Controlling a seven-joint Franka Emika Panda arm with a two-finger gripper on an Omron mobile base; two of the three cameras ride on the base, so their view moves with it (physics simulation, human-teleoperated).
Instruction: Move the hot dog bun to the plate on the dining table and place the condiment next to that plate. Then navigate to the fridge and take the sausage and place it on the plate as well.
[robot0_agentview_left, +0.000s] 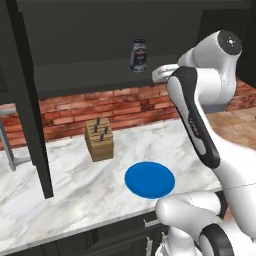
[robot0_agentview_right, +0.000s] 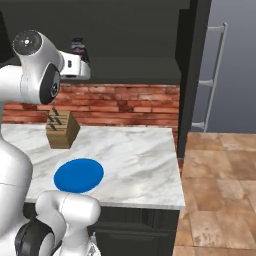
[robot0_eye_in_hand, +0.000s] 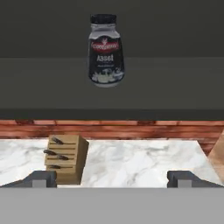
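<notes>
The two-finger gripper (robot0_eye_in_hand: 112, 178) is held with jaws spread wide, empty, facing the slim dark grey capped condiment bottle (robot0_eye_in_hand: 105, 50) standing on a dark shelf (robot0_eye_in_hand: 175, 87).

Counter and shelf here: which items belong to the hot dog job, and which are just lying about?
Belongs to the job:
- condiment, upright on the dark shelf
- pincer, open, facing the bottle

Lying about:
- blue plate, on the marble counter
- knife block, by the brick wall
</notes>
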